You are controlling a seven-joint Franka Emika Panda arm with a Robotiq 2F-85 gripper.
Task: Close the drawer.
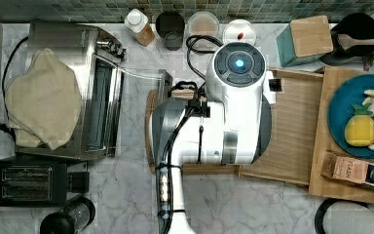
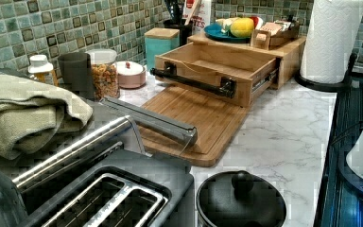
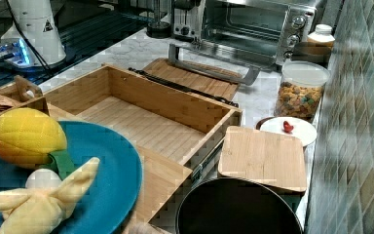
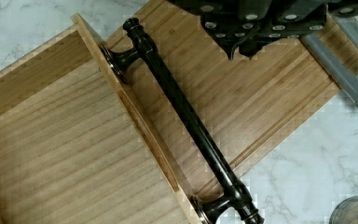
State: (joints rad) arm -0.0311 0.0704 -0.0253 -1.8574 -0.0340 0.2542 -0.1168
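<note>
The drawer [image 1: 292,126] stands pulled out of its wooden stand [image 2: 288,52], and its plain bottom [image 3: 141,124] is bare. A long dark bar handle [image 4: 186,116] runs across its front wall [image 2: 203,85]. In the wrist view my gripper [image 4: 244,49] hangs shut with nothing in it. It is over the bamboo cutting board [image 4: 242,102], a short way off the handle on the side away from the drawer. In the top view my white arm [image 1: 224,122] covers the drawer's front and the board.
The toaster oven's open glass door [image 1: 102,107] and its steel handle [image 2: 151,120] reach to the cutting board's far edge. On the stand sit a blue plate [image 1: 341,112] of toy fruit and a tea box. Jars [image 2: 105,71] and a teal box [image 1: 307,39] line the backsplash.
</note>
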